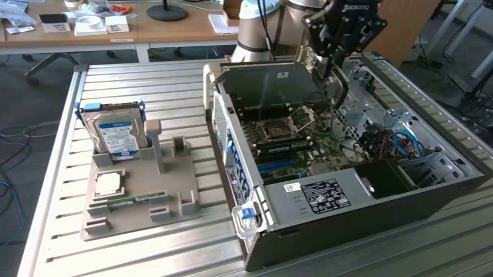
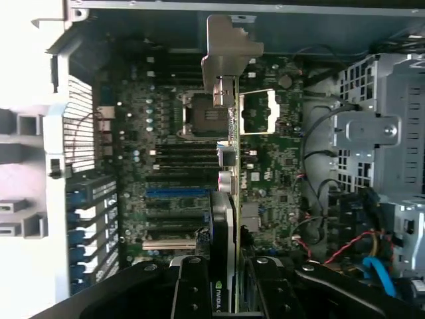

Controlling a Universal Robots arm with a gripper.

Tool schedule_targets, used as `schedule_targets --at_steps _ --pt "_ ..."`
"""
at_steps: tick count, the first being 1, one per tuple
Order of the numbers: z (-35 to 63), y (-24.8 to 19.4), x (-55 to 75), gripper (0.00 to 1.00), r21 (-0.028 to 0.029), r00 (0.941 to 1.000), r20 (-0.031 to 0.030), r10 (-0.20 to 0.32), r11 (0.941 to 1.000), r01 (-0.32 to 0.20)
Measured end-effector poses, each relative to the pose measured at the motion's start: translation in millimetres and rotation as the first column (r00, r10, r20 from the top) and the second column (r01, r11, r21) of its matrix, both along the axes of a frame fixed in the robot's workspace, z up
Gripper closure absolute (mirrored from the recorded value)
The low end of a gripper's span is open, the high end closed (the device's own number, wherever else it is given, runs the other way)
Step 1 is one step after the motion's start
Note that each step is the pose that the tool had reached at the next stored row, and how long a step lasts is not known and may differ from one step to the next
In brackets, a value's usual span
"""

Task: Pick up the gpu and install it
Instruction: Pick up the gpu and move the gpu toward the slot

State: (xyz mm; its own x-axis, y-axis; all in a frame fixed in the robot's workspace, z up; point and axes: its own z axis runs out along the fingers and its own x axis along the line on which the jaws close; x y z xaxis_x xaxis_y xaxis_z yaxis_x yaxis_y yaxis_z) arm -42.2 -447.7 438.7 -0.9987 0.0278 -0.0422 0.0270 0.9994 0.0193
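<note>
My gripper (image 1: 329, 55) hangs over the far side of the open computer case (image 1: 370, 202), shut on the gpu (image 1: 320, 60). In the wrist view the gpu (image 2: 224, 219) shows edge-on between the black fingers (image 2: 192, 286). Its green board and black cooler run away from my gripper (image 2: 229, 282) to the silver end bracket (image 2: 229, 53). The card is held above the motherboard (image 2: 166, 133), apart from it. It lines up along the board beside the CPU socket (image 2: 199, 116), near the blue expansion slot (image 2: 176, 193).
A grey holder tray (image 1: 138, 219) on the slatted metal table, at the exterior view's left, carries a hard drive (image 1: 115, 130), a CPU chip (image 1: 108, 183) and a memory stick (image 1: 127, 201). Drive cages and red and blue cables (image 1: 400, 144) crowd the case's right side.
</note>
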Motion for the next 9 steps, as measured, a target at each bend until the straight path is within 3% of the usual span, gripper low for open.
schedule_targets --at_steps 9 --pt "0.0 0.0 40.2 0.73 0.0 1.0 -0.0001 0.0 1.0 0.0"
